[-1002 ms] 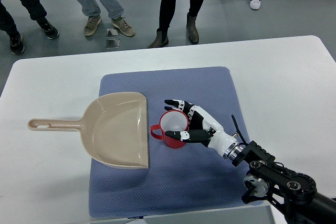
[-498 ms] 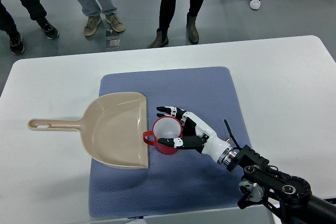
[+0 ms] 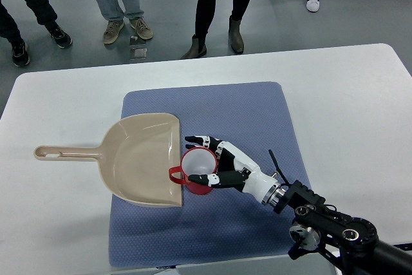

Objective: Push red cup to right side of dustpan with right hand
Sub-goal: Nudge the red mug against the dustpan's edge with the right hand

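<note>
A white counter (image 3: 58,223) carries a blue-grey mat (image 3: 257,114) laid across its middle. On the left part of the mat lies a beige dustpan (image 3: 138,159), its long handle reaching left off the mat onto the bare counter and its wide open mouth facing right. Just at that mouth stands the red cup (image 3: 197,170), upright, white inside, its small handle pointing left and overlapping the dustpan's right edge near the near corner. The cup sits on the mat, against the right side of the dustpan.

To the right of the cup is the right robot hand (image 3: 222,165), white and black, its arm coming up from the near right corner of the picture. Its fingers (image 3: 201,140) are spread and only lightly bent: some reach around the far side of the cup, the thumb lies along the near side, so the hand cups the cup from the right without closing on it.

Beyond the far edge of the counter, several people's legs and shoes (image 3: 215,30) stand on a grey floor.
</note>
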`<state>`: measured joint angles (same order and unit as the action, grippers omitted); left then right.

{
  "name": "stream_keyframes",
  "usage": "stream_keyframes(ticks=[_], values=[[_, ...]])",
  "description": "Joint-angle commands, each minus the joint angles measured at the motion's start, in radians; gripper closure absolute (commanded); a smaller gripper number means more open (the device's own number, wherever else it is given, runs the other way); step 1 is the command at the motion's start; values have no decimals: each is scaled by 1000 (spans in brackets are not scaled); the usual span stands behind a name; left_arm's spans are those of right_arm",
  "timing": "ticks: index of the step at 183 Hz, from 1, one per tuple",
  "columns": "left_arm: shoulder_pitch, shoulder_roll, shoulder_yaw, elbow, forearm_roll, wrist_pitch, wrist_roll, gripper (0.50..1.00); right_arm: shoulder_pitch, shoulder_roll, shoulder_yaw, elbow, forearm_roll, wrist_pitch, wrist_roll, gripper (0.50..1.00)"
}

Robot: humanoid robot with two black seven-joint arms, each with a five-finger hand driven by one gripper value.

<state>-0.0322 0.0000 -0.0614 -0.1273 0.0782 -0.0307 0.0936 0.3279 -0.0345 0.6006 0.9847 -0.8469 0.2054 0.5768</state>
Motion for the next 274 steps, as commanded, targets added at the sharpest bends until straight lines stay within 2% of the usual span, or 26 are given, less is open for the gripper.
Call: stream_keyframes(ticks=[1,150,274], values=[[0,0,0,0,0,0,0,500,2,4,-2,2,0,3,0,572],[0,0,0,0,0,0,0,500,17,11,10,-6,-29,-3,-5,572],[0,0,0,0,0,0,0,500,26,-41,19,-3,-26,5,0,572]])
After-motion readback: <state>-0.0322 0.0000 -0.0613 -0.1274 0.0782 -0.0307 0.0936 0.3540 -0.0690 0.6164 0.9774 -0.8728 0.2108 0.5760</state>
